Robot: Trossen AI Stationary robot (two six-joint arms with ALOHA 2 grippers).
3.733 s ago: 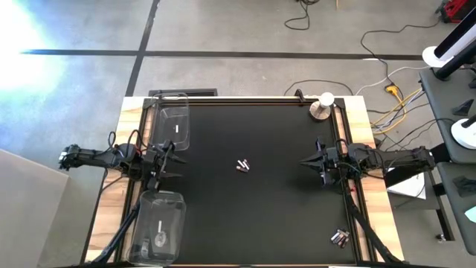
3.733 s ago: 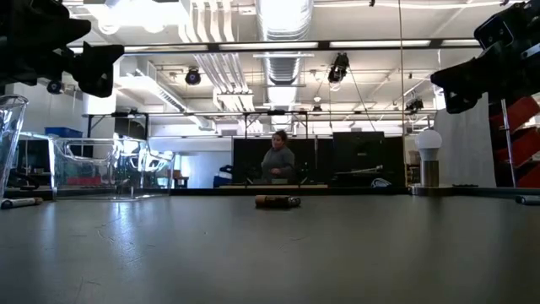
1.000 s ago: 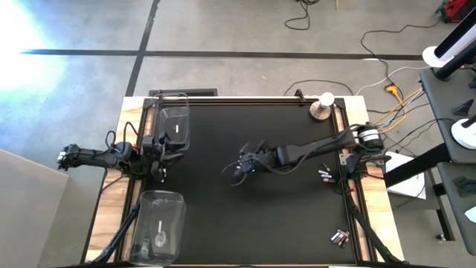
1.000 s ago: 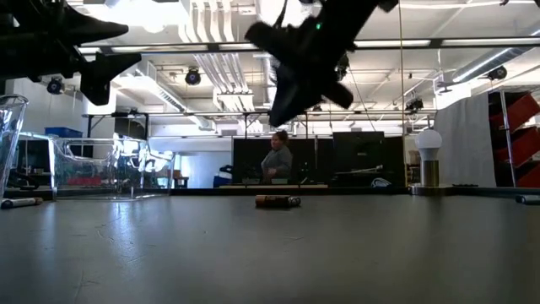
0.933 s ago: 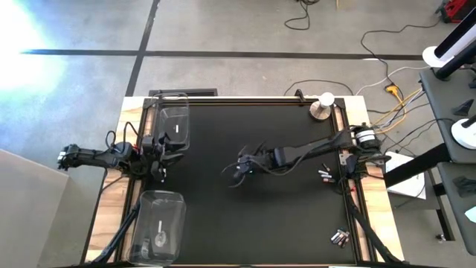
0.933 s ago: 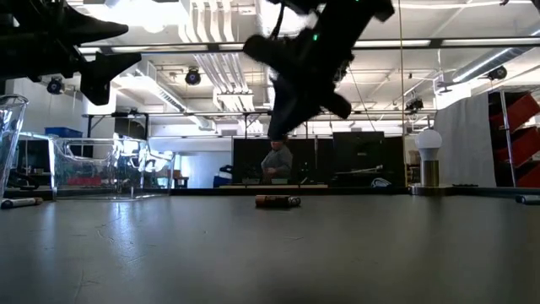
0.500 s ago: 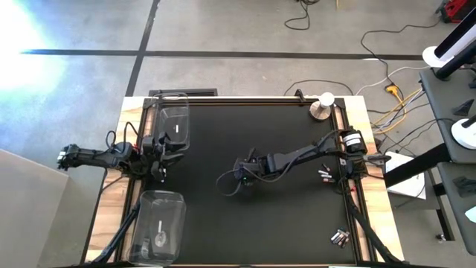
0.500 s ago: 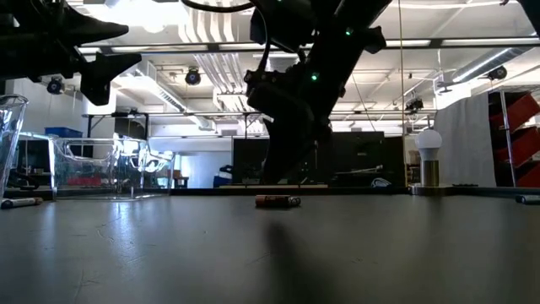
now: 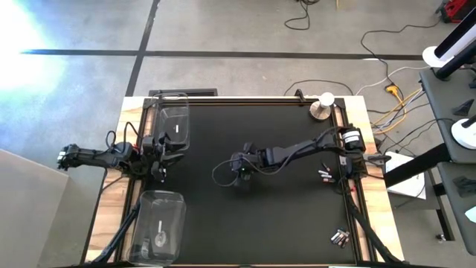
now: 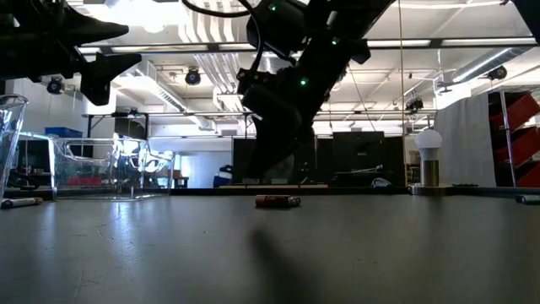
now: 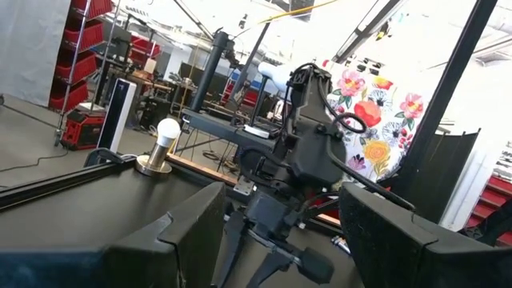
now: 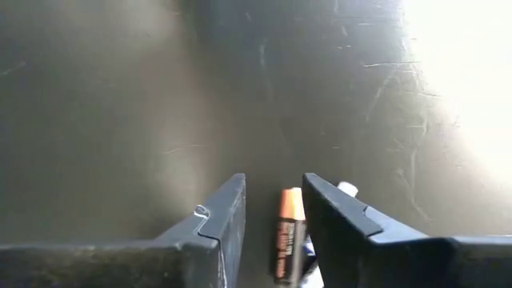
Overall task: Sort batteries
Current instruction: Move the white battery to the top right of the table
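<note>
Lowered right gripper (image 12: pixel 274 220) now straddles batteries (image 12: pixel 286 240), part-open.

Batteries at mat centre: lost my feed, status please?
Right claw open, over the centre batteries, one dark cell between its fingers, not gripped. Left claw open, waiting between the clear bins. Nothing in the way.

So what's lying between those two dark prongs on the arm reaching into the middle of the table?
In the right wrist view, a dark battery with an orange end lies on the black mat between the right gripper's open fingers, not yet gripped.
</note>
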